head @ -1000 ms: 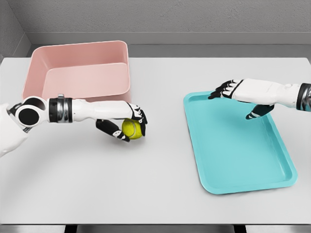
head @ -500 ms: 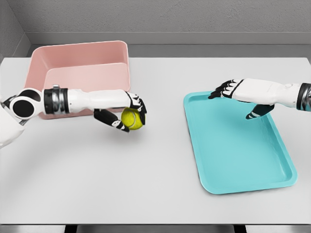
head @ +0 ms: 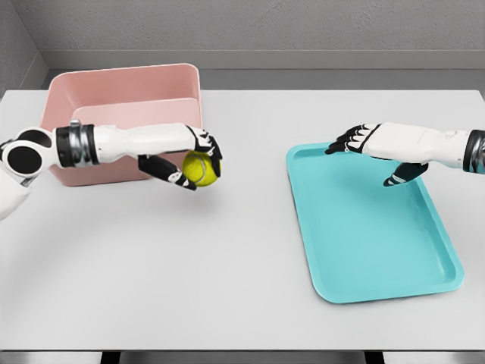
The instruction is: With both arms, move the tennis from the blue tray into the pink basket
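Ball (head: 200,167) in hand: the left hand (head: 189,159) has its fingers curled round the yellow tennis ball and holds it up above the desk (head: 227,273). The ball is just beside the front right corner of the pink basket (head: 121,114), outside its wall, not inside. The basket sits at the back left corner of the desk. The left arm reaches across in front of the basket. The blue tray (head: 371,227) lies flat near the right edge of the desk. The right hand (head: 371,148) hangs over the back end of the tray with its fingers spread loose, holding nothing.
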